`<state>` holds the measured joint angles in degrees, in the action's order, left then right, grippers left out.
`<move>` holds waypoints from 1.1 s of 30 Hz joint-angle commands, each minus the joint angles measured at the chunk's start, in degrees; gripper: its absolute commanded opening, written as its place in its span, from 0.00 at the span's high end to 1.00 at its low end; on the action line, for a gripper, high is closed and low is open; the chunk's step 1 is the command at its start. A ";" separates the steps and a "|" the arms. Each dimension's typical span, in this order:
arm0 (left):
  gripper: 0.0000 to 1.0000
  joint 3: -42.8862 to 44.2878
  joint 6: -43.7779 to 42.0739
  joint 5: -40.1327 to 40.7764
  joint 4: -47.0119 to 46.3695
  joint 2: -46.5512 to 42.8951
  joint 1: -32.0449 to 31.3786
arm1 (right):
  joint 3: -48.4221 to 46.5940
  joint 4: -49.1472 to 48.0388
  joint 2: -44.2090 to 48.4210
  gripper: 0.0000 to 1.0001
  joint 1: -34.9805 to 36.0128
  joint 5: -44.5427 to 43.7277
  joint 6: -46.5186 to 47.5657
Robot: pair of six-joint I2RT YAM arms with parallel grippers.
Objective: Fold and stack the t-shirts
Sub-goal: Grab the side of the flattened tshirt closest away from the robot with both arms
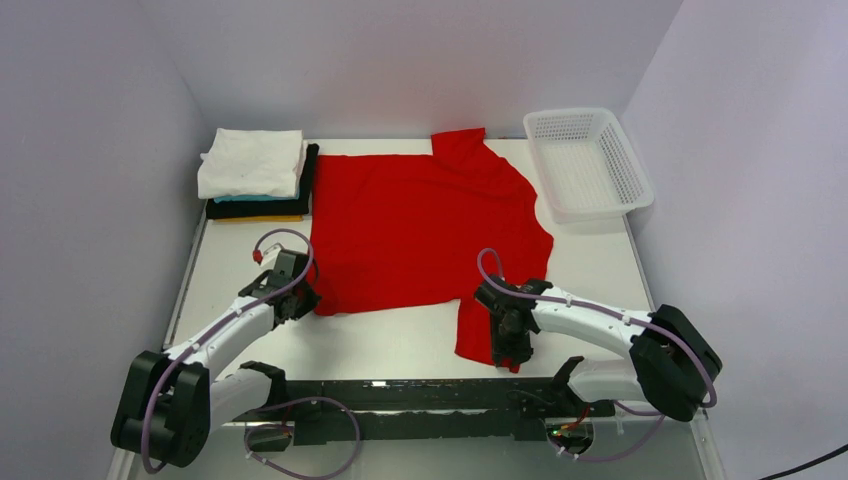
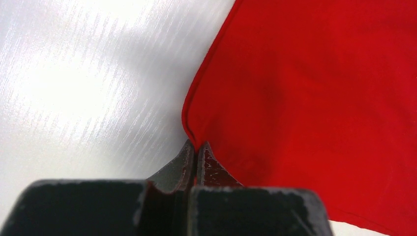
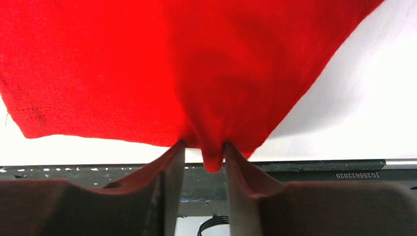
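Left wrist: my L fingers [image 2: 177,167] pinch red shirt [image 2: 319,98] corner; R fingers [image 3: 167,177] narrow round sleeve [image 3: 212,147], grip unclear, prepping fold.

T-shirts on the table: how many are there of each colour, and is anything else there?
red t-shirt, spread flat: 1
white folded shirt: 1
teal folded shirt: 1
black folded shirt: 1
yellow-orange folded shirt: 1
white mesh basket: 1
Total: 6 (5 shirts, 1 basket)
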<state>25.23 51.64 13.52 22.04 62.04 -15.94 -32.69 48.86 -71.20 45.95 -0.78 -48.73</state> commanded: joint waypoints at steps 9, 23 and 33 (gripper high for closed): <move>1.00 -0.43 1.43 1.89 4.80 -4.70 0.12 | -2.76 3.64 4.45 0.96 1.85 12.92 3.60; 1.00 -2.66 3.72 2.04 14.00 -12.51 0.12 | -0.83 2.24 8.77 1.00 10.16 20.25 -0.04; 1.00 1.16 2.44 1.80 8.65 -13.39 0.41 | -7.41 -3.33 11.64 1.00 -0.34 8.55 3.99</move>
<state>22.65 54.26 14.44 33.63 47.88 -15.92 -35.79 50.43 -61.25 50.72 11.84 -46.98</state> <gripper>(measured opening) 0.020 0.022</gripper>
